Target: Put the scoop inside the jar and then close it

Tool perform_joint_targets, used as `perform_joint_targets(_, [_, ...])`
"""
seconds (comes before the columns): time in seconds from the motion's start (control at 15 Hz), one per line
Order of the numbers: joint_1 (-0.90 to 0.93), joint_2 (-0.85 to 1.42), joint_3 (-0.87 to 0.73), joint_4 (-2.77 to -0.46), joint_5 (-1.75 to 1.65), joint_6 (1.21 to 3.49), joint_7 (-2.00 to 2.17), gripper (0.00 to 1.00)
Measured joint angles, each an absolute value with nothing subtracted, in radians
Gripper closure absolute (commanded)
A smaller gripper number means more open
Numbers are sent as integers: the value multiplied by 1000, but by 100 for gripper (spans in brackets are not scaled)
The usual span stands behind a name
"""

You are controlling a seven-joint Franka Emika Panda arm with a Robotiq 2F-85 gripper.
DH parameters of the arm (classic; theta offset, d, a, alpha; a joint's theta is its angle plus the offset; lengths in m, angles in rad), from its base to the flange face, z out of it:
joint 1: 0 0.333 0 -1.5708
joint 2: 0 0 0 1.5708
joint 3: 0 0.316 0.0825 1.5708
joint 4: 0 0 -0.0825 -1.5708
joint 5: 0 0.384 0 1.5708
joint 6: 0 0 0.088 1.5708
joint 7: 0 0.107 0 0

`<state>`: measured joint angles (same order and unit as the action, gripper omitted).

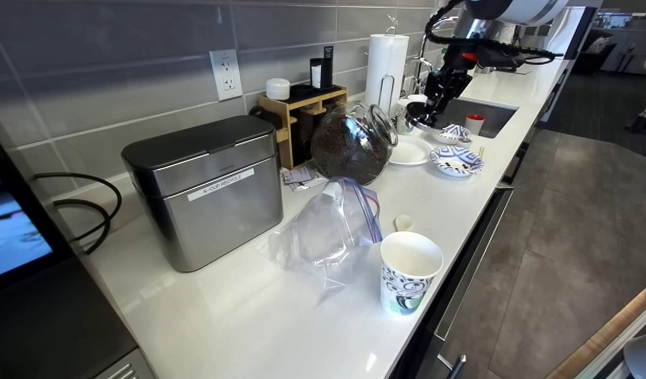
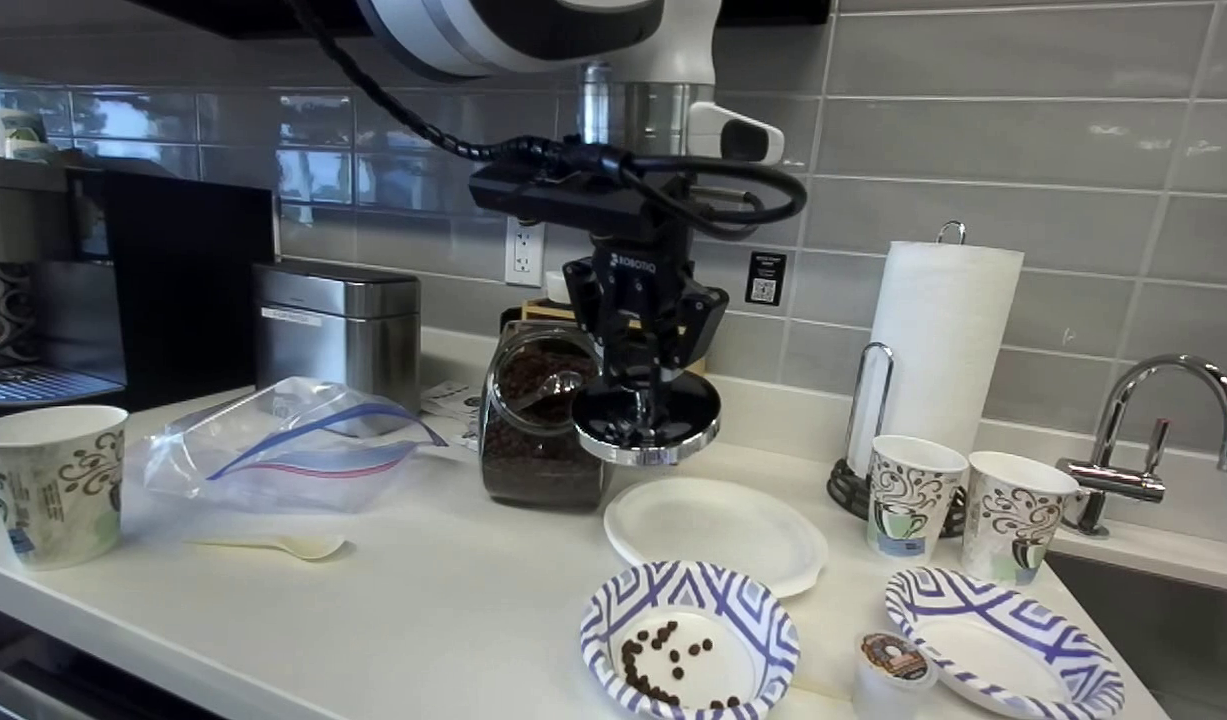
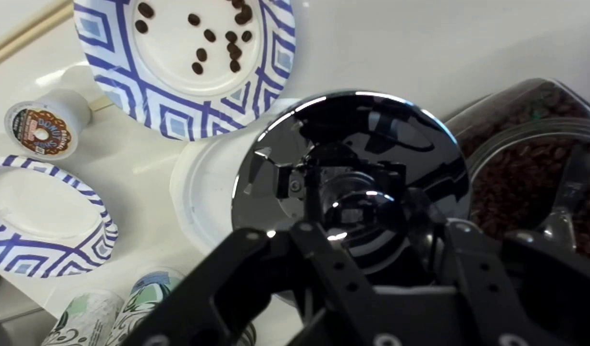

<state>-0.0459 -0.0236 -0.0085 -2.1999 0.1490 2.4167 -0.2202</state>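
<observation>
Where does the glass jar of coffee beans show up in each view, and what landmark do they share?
Exterior view: glass jar just right of and above centre, above the plastic bag.
Exterior view: glass jar just left of and below centre, left of the round lid.
Wrist view: glass jar at the right edge, cut off.
Shared landmark: the patterned bowl with loose beans.

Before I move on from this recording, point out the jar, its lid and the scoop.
Jar (image 1: 349,145): in an exterior view, on its bulging glass wall.
Lid (image 2: 645,456): in an exterior view, on its shiny front rim.
Scoop (image 2: 561,383): in an exterior view, on its shiny end.
</observation>
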Motion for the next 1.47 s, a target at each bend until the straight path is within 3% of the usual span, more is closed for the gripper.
perform_joint_targets(0.53, [12,-143,-26,-2340,483,2528,-506,79])
perform_joint_targets(1.47, [73,-126,-48,-2355,863,2529,-867,79])
